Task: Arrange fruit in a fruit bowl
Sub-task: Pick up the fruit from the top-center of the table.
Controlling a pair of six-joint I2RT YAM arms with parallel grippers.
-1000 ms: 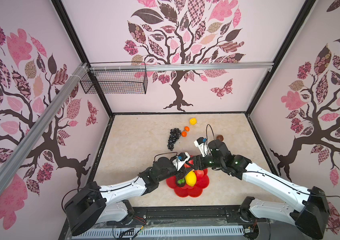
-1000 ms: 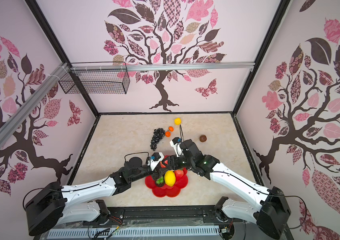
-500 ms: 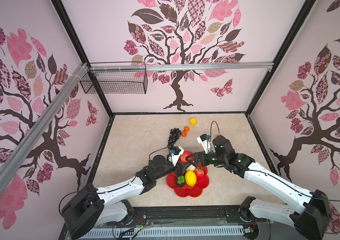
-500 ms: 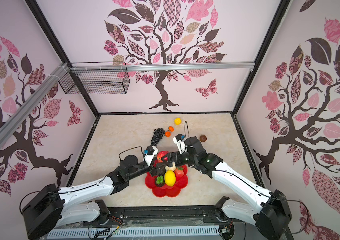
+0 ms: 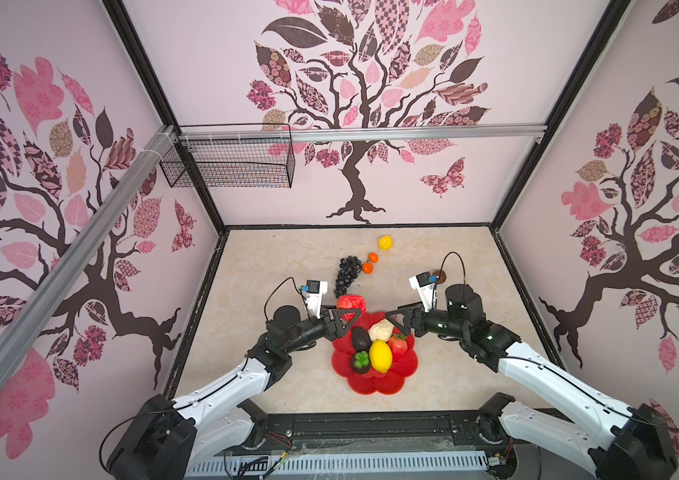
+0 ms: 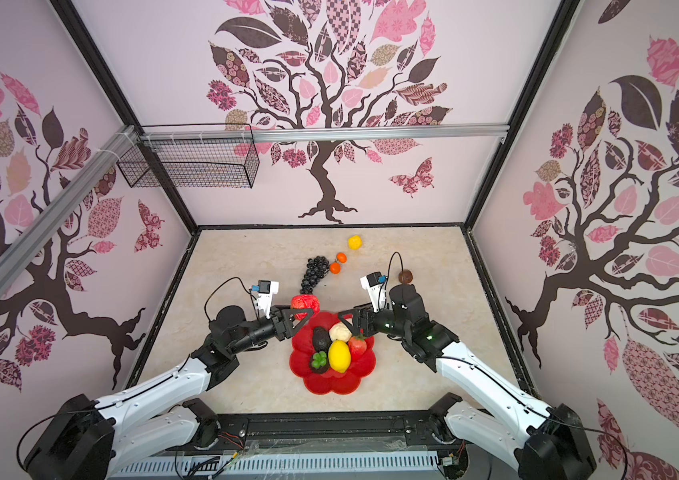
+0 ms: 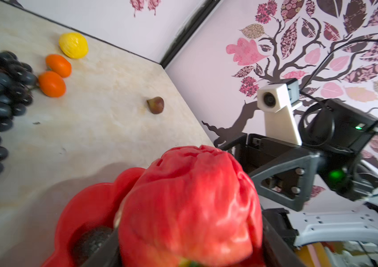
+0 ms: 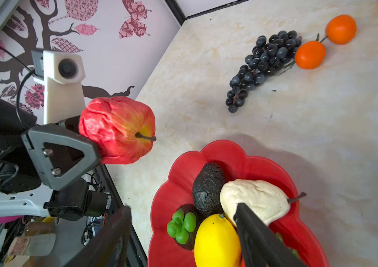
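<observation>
Marble-look tabletop [image 5: 287,266], tree-print walls on three sides. Nearest the robot base sits the fruit bowl [image 5: 375,384], red and scalloped. It holds a lemon [image 5: 381,355], a dark avocado [image 5: 360,338], a cream pear [image 5: 380,331], a strawberry [image 5: 398,344] and a dark fruit with a green cap [image 5: 361,360].

The right gripper [image 8: 182,207] hangs over the bowl, jaws spread, gripping nothing. The left gripper [image 5: 349,311] pinches the red apple [image 5: 352,302], clear of the surface at the bowl's far rim.

Loose on the table beyond are a grape bunch [image 5: 346,274], two oranges [image 5: 367,268] just beside it, a yellow fruit [image 5: 386,242] farther back, and a brown fruit [image 6: 405,276] well apart. A wire basket [image 5: 229,166] hangs on the rear rail.
</observation>
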